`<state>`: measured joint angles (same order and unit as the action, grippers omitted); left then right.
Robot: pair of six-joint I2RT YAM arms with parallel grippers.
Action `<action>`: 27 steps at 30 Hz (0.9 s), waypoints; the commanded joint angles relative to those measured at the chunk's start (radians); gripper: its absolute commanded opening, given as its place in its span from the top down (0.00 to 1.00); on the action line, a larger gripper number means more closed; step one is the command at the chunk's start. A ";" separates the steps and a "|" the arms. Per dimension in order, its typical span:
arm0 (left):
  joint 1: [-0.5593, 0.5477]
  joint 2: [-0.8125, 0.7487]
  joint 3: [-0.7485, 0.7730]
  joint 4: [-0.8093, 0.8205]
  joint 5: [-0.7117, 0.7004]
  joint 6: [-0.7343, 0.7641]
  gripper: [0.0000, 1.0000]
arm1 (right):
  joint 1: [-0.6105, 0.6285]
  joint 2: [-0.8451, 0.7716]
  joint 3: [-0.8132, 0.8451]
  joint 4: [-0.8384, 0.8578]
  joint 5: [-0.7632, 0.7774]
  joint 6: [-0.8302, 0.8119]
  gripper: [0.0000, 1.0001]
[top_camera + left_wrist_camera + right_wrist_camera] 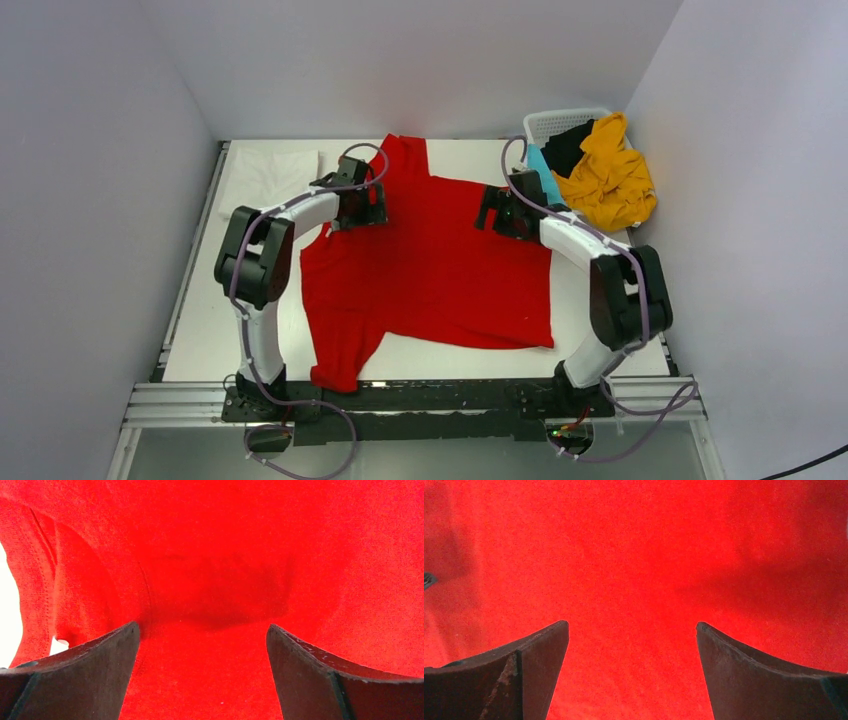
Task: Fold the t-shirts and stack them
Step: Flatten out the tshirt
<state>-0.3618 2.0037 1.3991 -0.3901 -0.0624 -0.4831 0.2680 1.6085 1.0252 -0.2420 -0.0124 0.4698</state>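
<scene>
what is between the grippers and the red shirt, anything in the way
Nothing visible. The left gripper and right gripper are both open over the spread red t-shirt, and each wrist view shows only red cloth between the jaws.

The red shirt (440, 260) is matt, finely napped cloth; my left claw (202, 626) has matt black, scuffed fingers (85, 675).

Bright, even light falls from above and the shadows are soft. Close up, the red t-shirt (210, 555) glows oversaturated, and the table (7, 612) burns out white.
</scene>
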 commanded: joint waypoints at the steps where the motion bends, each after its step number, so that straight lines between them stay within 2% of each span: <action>1: 0.049 -0.029 -0.081 -0.058 0.004 -0.033 0.01 | 0.011 0.090 0.081 0.045 -0.022 -0.045 0.00; 7: 0.156 -0.145 -0.335 0.013 0.083 -0.096 0.00 | 0.012 0.181 0.185 0.041 0.011 -0.095 0.00; 9: 0.170 -0.181 -0.374 0.040 0.105 -0.084 0.01 | 0.011 0.217 0.231 0.039 0.033 -0.112 0.00; 17: 0.173 -0.184 -0.299 0.024 0.171 -0.061 0.01 | 0.011 0.358 0.395 -0.024 0.100 -0.114 0.00; 21: 0.158 -0.246 -0.257 0.017 0.194 -0.045 0.00 | 0.012 0.353 0.367 -0.063 0.102 -0.074 0.00; 24: 0.108 -0.289 -0.216 -0.020 0.147 -0.010 0.01 | 0.015 0.342 0.338 -0.114 0.129 -0.056 0.00; 27: 0.060 -0.267 -0.171 -0.059 0.094 0.016 0.00 | 0.017 0.345 0.314 -0.151 0.161 -0.047 0.00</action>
<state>-0.2394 1.7790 1.1450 -0.3878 0.0715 -0.5182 0.2790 1.9678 1.3685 -0.3222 0.0860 0.3939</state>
